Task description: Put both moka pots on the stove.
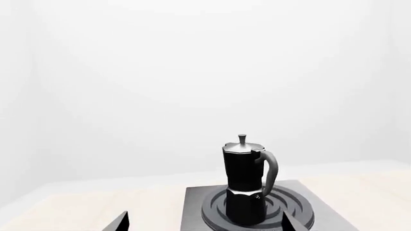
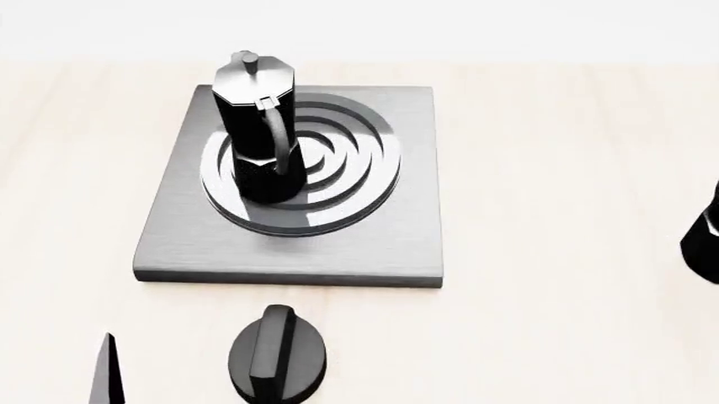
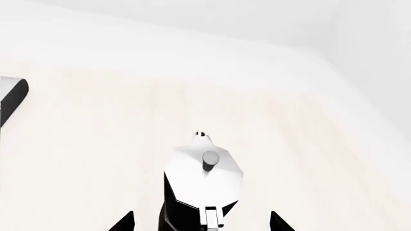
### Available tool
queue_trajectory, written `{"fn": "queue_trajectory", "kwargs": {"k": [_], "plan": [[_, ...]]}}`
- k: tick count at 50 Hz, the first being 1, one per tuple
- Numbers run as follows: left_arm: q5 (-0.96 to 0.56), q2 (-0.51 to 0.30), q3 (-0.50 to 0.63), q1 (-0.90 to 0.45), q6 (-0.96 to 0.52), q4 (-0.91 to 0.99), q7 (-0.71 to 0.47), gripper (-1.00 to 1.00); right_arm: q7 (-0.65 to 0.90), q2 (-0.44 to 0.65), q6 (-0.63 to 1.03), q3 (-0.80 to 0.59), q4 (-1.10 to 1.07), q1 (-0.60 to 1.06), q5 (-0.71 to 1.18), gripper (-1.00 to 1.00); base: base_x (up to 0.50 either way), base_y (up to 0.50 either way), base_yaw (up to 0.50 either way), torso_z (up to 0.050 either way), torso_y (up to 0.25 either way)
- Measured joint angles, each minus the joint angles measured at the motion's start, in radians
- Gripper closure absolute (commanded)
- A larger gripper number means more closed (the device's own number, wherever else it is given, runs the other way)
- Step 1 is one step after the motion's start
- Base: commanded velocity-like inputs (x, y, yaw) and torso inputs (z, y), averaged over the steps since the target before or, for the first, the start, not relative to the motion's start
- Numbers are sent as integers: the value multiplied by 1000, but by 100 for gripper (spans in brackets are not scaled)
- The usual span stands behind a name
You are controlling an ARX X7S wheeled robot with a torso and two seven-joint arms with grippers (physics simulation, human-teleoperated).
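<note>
In my head view, one moka pot (image 2: 258, 126) stood upright on the stove (image 2: 416, 210), which filled the upper left and centre of the frame. The pot sat on the left part of the round burner (image 2: 337, 168) of raised rings, its curved handle facing toward me and its lid near the slab's back edge. Just in front of the stove's near edge, at the bottom of the frame left of centre, lay the black round knob (image 2: 278, 355) on the pale table (image 2: 561, 168). The second moka pot (image 2: 705, 231) showed only as a dark sliver cut off at the right edge, well apart from the stove, resting on the table. A thin dark finger tip (image 2: 107, 370) poked up at the lower left corner. In my left wrist view, the first pot (image 1: 247, 185) appeared low and right of centre on the burner, and the left gripper (image 1: 205, 222) showed two dark finger tips at the bottom edge, spread wide with nothing between them. In my right wrist view, I looked down on the second pot (image 3: 204, 178) at the bottom centre, its pale lid and small knob uppermost. The right gripper (image 3: 202, 222) had its tips spread on either side of that pot, apart from its body, not pinching it.
</note>
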Motion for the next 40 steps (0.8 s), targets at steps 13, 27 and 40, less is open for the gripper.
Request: {"fn": "queue_trajectory", "kwargs": {"k": [13,27,40], "plan": [[1,0,9,-6,1,-7,2,-100,-72,-62,-9,-41,155,23,-53,-100,0,0,0,0,0],[3,1,14,-8,31,-38,6,-100,-119,-138,-84,-61,325,39,-107,-100,0,0,0,0,0],[4,-2,17,-8,22,-27,1,-100,-167,-242,-198,-81,536,62,-170,-100,0,0,0,0,0]]}}
